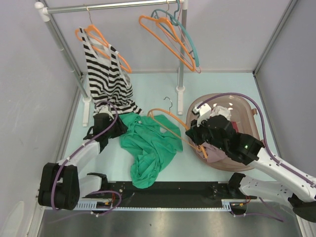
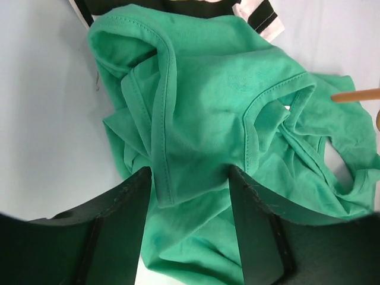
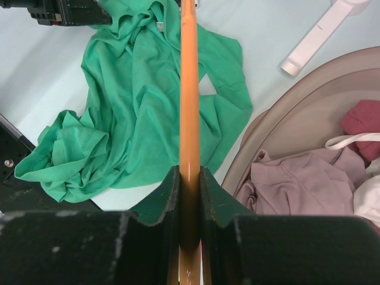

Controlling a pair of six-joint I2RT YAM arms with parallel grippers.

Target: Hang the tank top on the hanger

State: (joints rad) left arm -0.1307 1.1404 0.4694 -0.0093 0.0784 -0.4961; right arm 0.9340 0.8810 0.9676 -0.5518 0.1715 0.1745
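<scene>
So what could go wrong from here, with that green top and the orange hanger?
1. The left gripper straddles a bunched fold of the tank top; it may pinch several layers together, leaving no opening for the hanger.
2. The right gripper clamps the hanger's thin bar at one spot, so it could swivel or slip when it meets fabric.
3. The striped top hangs right beside the left gripper and might get snagged.
</scene>
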